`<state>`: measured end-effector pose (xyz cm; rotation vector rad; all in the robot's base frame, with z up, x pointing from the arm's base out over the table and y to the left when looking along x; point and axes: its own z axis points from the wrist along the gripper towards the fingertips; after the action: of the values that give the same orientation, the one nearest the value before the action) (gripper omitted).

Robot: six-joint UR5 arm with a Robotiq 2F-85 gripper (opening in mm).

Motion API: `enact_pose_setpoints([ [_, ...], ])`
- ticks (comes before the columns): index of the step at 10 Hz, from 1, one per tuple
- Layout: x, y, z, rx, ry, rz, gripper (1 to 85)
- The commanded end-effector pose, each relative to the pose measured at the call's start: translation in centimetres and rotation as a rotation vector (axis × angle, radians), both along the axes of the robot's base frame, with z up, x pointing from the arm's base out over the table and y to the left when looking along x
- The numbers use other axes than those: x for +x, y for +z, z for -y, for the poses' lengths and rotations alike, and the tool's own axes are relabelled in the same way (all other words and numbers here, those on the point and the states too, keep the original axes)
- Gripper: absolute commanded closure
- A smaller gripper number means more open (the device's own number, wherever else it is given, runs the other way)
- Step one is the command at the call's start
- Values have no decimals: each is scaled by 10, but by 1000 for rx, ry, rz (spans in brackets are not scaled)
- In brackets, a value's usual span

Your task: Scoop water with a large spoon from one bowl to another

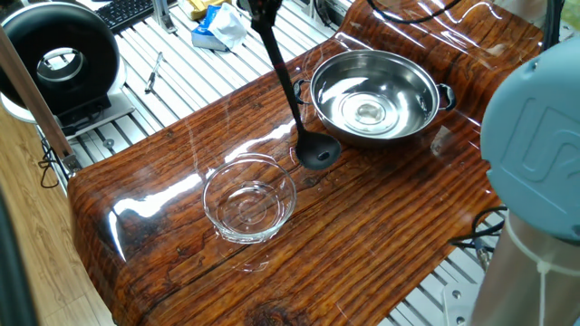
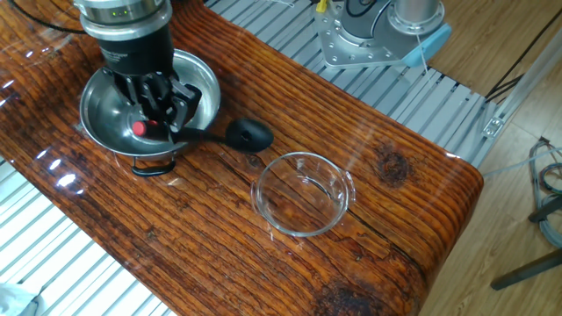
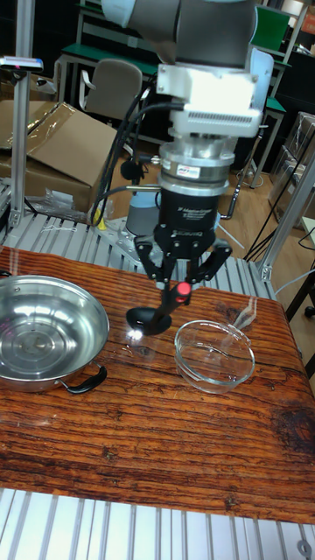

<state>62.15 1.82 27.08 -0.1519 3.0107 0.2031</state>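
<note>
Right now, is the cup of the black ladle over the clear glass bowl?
No. The black ladle's cup hangs over bare wood between the clear glass bowl and the shiny steel bowl with handles.

Black ladle [image 1: 316, 152] tilted, cup betw steel bowl [image 1: 376, 96] & empty-looking glass bowl [image 1: 249, 200], above table.

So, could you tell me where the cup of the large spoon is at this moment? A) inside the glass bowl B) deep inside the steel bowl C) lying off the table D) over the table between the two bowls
D: the large spoon has its cup over bare wood, between the steel bowl and the glass bowl, gripped at its handle by the fingers.
</note>
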Motion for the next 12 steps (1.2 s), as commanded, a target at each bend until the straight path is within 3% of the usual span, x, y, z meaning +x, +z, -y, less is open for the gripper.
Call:
enact_pose_setpoints([
  [1, -10, -21, 9, -3, -34, -11, 847],
  [4, -22, -36, 4, -11, -45, -19, 847],
  [8, -33, -58, 3, -19, -35, 0, 847],
  [12, -42, -67, -3, -24, -24, -4, 847],
])
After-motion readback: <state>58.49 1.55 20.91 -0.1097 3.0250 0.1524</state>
